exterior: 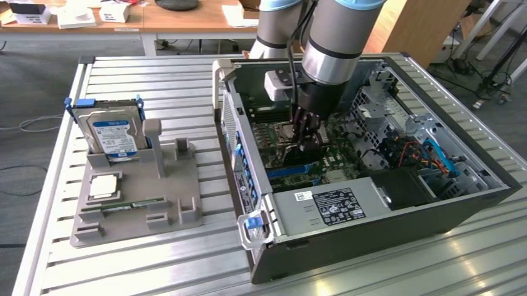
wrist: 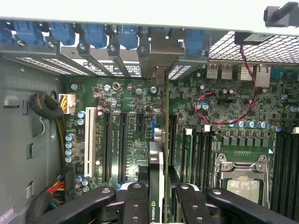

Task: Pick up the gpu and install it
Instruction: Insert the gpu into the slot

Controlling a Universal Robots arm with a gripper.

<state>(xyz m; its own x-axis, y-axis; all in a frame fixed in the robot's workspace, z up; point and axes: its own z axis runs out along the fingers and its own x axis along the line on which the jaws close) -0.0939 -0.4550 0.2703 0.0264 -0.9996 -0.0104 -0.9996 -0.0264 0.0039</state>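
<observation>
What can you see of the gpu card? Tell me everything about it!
The gpu is a thin flat card seen edge-on: green board edge, dark face, small green logo. Its greyish metal bracket sits at the back slots of the case. It stands upright over the green motherboard, clamped between the black fingers of the gripper. Whether it is fully pushed in, I cannot tell.
</observation>
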